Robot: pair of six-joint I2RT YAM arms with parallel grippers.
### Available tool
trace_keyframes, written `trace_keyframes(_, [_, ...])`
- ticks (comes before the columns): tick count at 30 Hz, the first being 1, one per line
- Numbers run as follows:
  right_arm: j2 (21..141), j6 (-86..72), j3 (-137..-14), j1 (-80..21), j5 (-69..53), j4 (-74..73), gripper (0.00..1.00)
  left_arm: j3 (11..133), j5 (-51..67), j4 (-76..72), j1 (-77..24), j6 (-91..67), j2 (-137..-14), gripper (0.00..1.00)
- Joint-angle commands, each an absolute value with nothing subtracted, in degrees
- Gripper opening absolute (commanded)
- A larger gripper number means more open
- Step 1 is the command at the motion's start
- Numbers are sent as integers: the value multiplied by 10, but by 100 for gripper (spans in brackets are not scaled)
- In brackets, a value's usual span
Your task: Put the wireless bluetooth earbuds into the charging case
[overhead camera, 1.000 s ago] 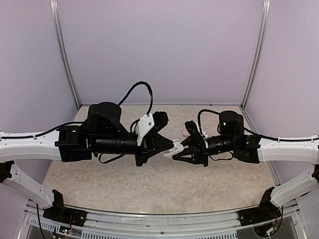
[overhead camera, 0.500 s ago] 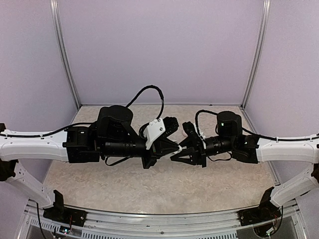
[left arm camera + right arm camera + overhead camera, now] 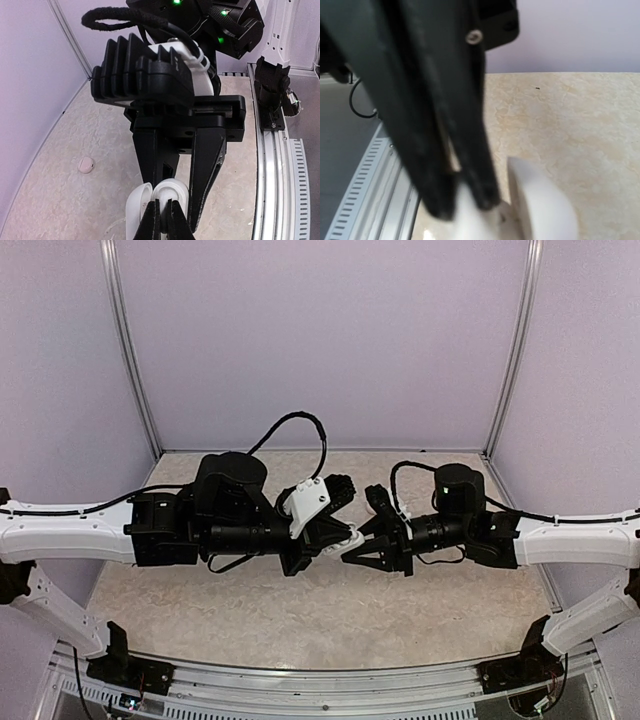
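Observation:
My left gripper is shut at the rim of a white charging case, held in the air with its lid swung open. My right gripper faces it head-on, holding the case with one finger on each side. In the top view the two grippers meet at mid-table, left and right. One tiny pale pink earbud lies on the table, apart from both. The right wrist view is blurred and shows the left fingers at the case. Other earbuds are hidden.
The beige mottled tabletop is walled by lilac panels at the back and sides. A metal rail runs along the near edge by the arm bases. A black cable loops above the left wrist.
The left arm has moved right to the case, closing the gap to the right gripper. The case still sits between the right gripper's fingers. The right arm has barely shifted.

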State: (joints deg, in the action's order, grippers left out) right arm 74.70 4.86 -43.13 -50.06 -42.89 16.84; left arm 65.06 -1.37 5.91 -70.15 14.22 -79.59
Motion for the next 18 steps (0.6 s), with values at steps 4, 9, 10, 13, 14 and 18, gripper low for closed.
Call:
trace_keyframes(4, [737,46,-432,-506,-448,184,0,657,-23,76,-700,159,-791,0])
trace_keyframes(9, [734,44,-431,-506,-457,190,0,658,-18,78,-701,161,-794,0])
trace_keyframes(10, [734,44,-432,-507,-458,190,0,658,-18,79,-701,161,-795,0])
trace_keyframes(13, [734,44,-433,-506,-458,191,0,660,-15,80,-701,163,-798,0])
trace_keyframes(14, [735,44,-434,-507,-459,191,0,660,-13,80,-701,163,-799,0])
trace_keyframes(18, [735,43,-436,-507,-461,192,0,660,-4,79,-700,163,-802,0])
